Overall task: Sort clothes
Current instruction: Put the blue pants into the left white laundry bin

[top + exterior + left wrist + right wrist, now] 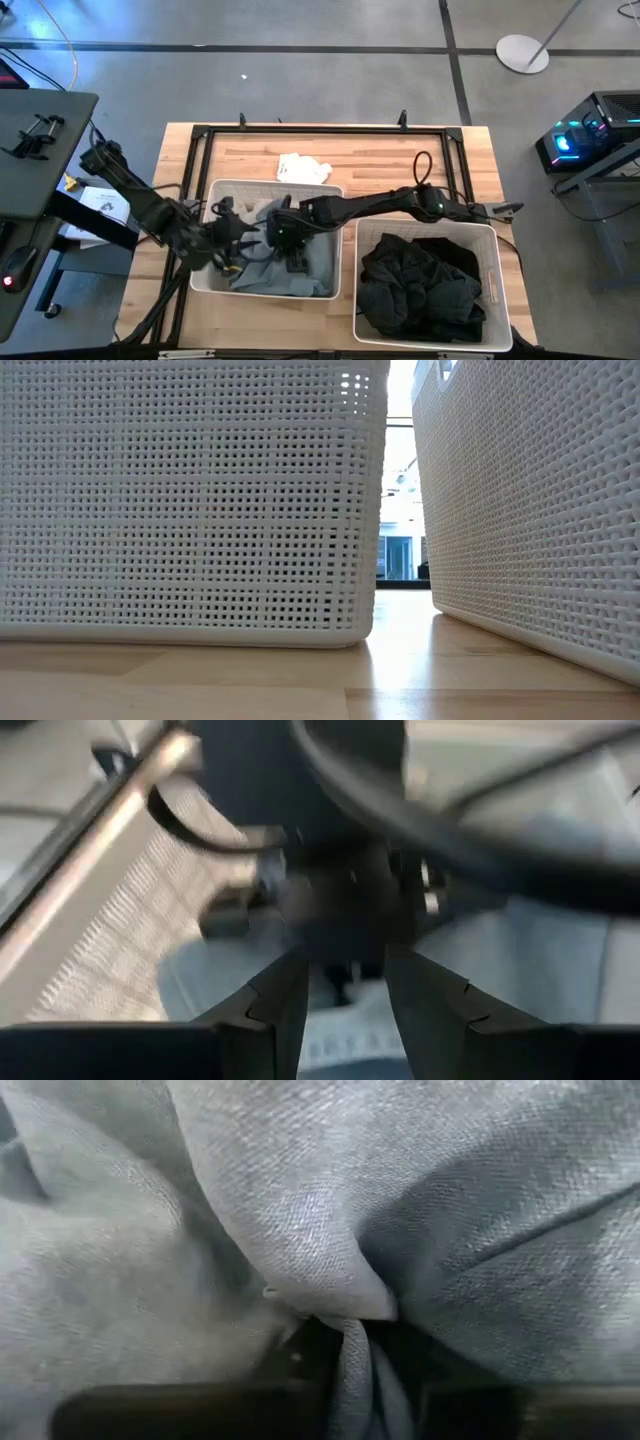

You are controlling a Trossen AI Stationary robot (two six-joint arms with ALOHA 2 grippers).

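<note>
A pale blue-grey garment (300, 262) lies bunched in the left white basket (205, 282). Black and charcoal clothes (420, 285) fill the right white basket (497, 290). A white garment (303, 168) lies on the table beyond the baskets. My right gripper (285, 238) reaches across into the left basket and is shut on the pale garment (300, 1210). My left gripper (235, 245) is inside the same basket at its left side, open (345, 1010), facing the right gripper, with pale fabric (520, 970) under it. My right gripper pinches a gathered fold of the pale blue-grey garment (352, 1342) between its two fingers. The cloth puckers into creases that run to the pinch. The fingers come down into the basket from the table's right side. The rest of the garment lies in the basket.
The two baskets stand side by side near the table's near edge, with a narrow gap (400, 610) between them. A black frame (320, 130) runs round the far part of the wooden table. Bare wood shows beside the white garment (390, 165).
</note>
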